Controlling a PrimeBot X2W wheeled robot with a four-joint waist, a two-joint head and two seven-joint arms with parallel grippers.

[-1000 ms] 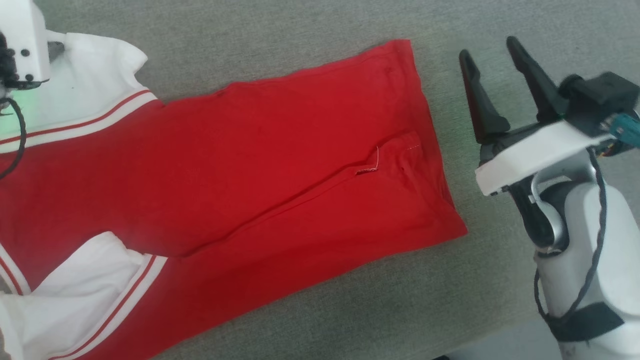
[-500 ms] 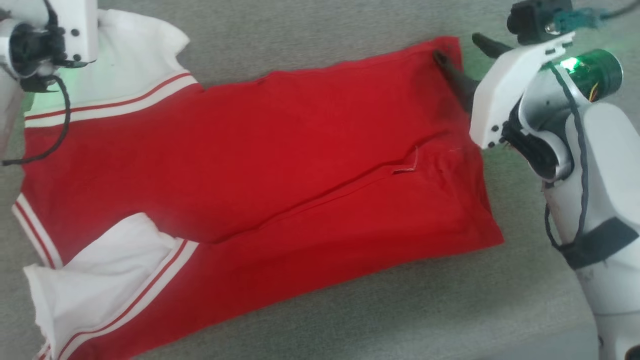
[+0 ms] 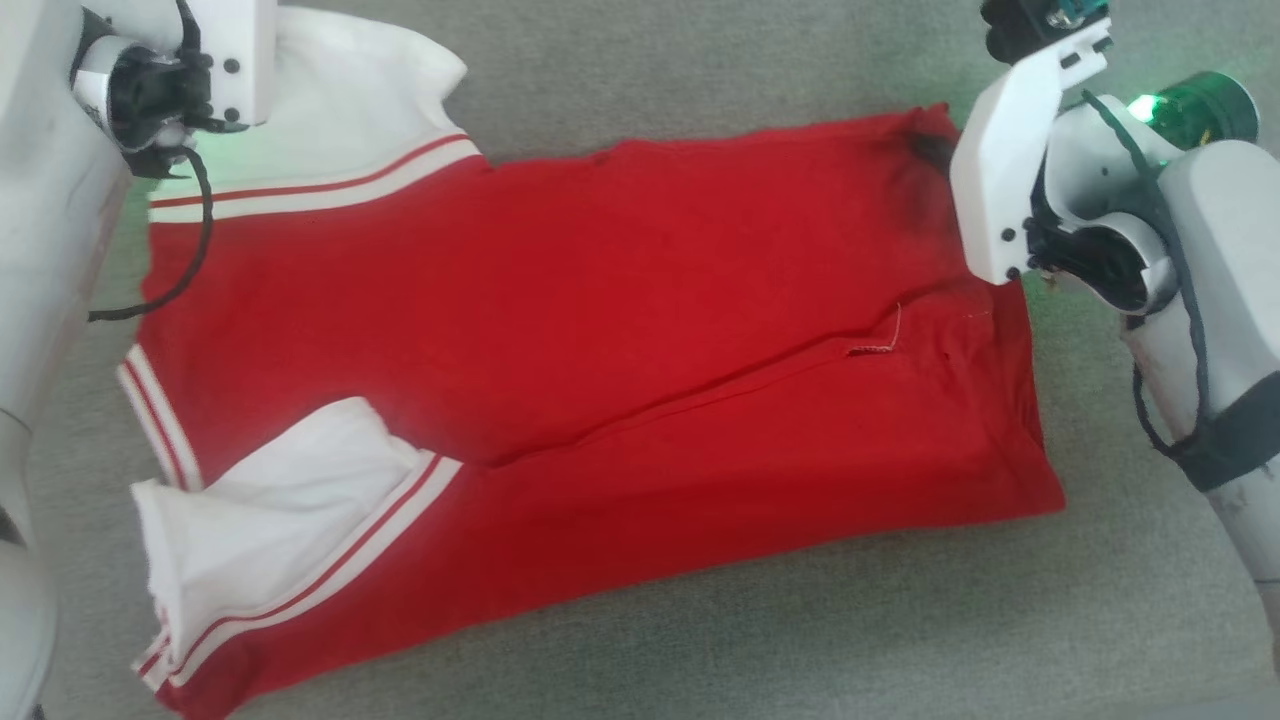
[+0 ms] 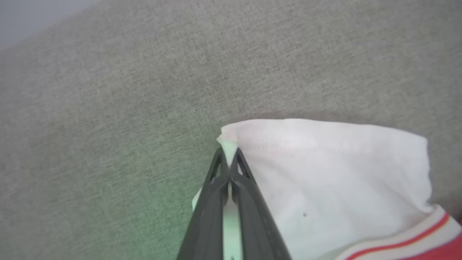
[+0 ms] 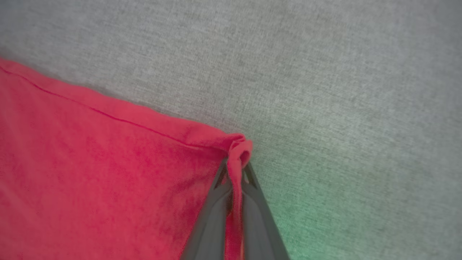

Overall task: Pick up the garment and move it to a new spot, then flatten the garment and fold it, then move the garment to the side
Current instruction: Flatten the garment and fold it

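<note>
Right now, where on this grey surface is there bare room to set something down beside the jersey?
Bare grey surface lies beyond the far edge of the garment, and along its near edge toward the right. The far corners are crowded: left gripper and right gripper each pinch one.

A desk (image 3: 700,640) covered in grey woven cloth is stretching across the head view, its weave showing fine and even. In the left wrist view the same cloth is running up to an edge at the upper left. Beyond that edge a pale bluish-grey strip (image 4: 25,14) is showing, too blurred to identify. A green glow (image 5: 317,224) is tinting the cloth low in the right wrist view, and a fainter one is lying low in the left wrist view.
</note>
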